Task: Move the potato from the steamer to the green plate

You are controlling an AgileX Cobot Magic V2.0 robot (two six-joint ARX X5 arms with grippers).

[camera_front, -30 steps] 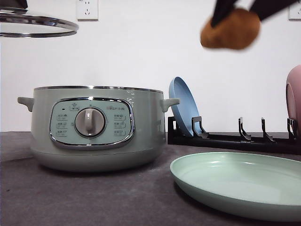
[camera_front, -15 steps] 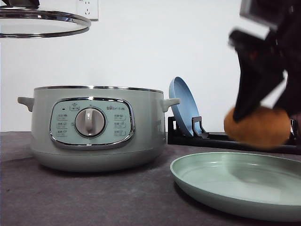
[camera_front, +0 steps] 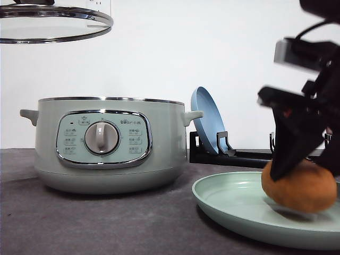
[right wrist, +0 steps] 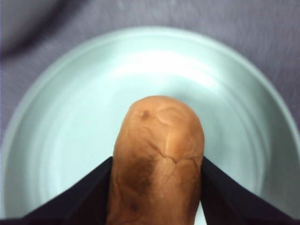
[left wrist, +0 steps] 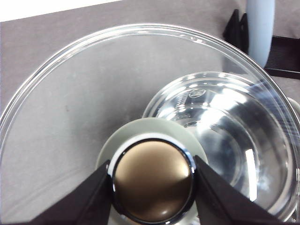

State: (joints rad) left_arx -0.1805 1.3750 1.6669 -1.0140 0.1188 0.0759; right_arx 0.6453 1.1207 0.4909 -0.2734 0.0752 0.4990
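Note:
My right gripper (camera_front: 311,170) is shut on the orange-brown potato (camera_front: 299,187), holding it low over the green plate (camera_front: 234,204) at the front right, at or just above its surface. From the right wrist, the potato (right wrist: 157,159) sits between the black fingers (right wrist: 79,197), centred over the green plate (right wrist: 70,117). The sage-green steamer (camera_front: 109,143) stands open at the left. High above it my left gripper (left wrist: 152,180) is shut on the knob of the glass lid (camera_front: 53,24); through the lid (left wrist: 70,108) the steamer's shiny bowl (left wrist: 225,126) shows below.
A black dish rack (camera_front: 239,155) stands behind the green plate with a blue plate (camera_front: 207,119) upright in it. The blue plate's edge (left wrist: 260,28) also appears in the left wrist view. A white wall backs the dark grey table (camera_front: 79,223).
My right gripper has brought the potato down from high above to the green plate. The lid in my left gripper has drifted slightly to the right.

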